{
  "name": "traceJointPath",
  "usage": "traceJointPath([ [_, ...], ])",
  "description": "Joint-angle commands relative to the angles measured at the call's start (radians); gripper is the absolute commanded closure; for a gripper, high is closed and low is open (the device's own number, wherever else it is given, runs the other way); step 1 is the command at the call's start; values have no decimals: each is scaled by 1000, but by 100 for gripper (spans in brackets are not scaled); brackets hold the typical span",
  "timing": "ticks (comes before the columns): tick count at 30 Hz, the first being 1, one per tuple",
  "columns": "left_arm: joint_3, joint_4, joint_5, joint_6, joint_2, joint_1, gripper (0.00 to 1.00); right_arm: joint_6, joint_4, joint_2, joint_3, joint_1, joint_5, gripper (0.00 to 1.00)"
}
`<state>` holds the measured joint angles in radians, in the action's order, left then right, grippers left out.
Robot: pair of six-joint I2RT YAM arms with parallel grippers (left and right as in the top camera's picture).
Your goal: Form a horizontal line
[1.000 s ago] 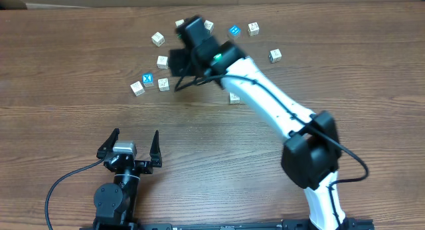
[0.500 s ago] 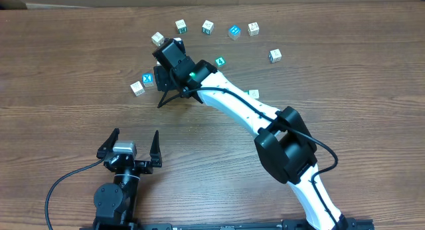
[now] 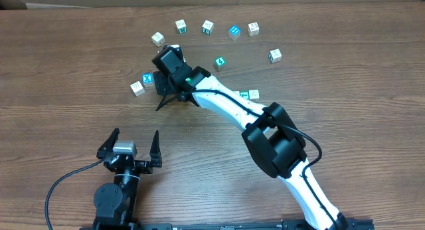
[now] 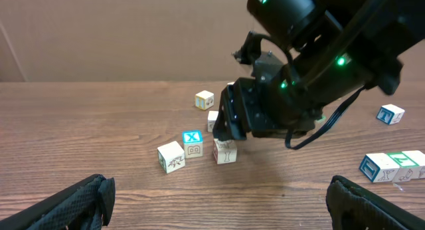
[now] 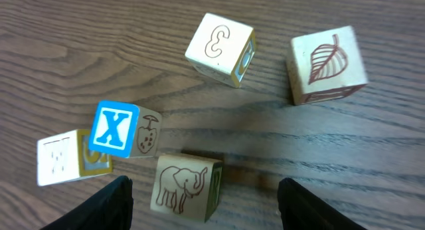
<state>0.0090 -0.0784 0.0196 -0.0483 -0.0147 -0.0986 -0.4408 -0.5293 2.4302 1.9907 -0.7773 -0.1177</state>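
Note:
A short row of touching letter cubes [image 3: 249,94], one teal-green faced, lies beside the right forearm; this is the horizontal line [image 4: 393,165], at the right edge of the left wrist view. My right gripper [image 3: 166,96] hangs open over a cluster of cubes at the left. An elephant cube [image 5: 184,187] sits between its fingers [image 5: 109,205], untouched. Around it lie a blue X cube [image 5: 114,129], a 3 cube [image 5: 219,47] and a leaf cube [image 5: 329,64]. My left gripper [image 3: 135,137] rests open near the front edge, holding nothing [image 4: 216,213].
Several loose cubes form an arc at the back [image 3: 208,26], with one at the far right [image 3: 275,55] and a teal one [image 3: 220,62] by the arm. A whitish cube [image 3: 137,88] lies left of the X cube [image 3: 148,78]. The right arm [image 3: 226,107] crosses the table's middle.
The right arm has swung left and toward the front, coming down over the left cluster of cubes. The left arm has not moved.

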Motion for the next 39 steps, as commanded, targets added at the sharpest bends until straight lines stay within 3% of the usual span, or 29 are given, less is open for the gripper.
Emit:
traceJointPath([
  [1,-4,3,6,19,9,-5,0,5,17,33,11,-12,-13,33],
  [9,-4,3,6,19,9,-5,0,5,30,43,11,-13,-13,33],
  [15,-4,3,6,19,9,-5,0,5,-5,43,11,-5,-21,42],
  [24,-4,3,6,19,9,-5,1,8,-26,43,11,22,-21,44],
  [30,-4,3,6,19,9,-5,0,206,20,43,11,18,-21,43],
  [39,-4,3,6,19,9,-5,1,211,66,76,11,18,-21,43],
])
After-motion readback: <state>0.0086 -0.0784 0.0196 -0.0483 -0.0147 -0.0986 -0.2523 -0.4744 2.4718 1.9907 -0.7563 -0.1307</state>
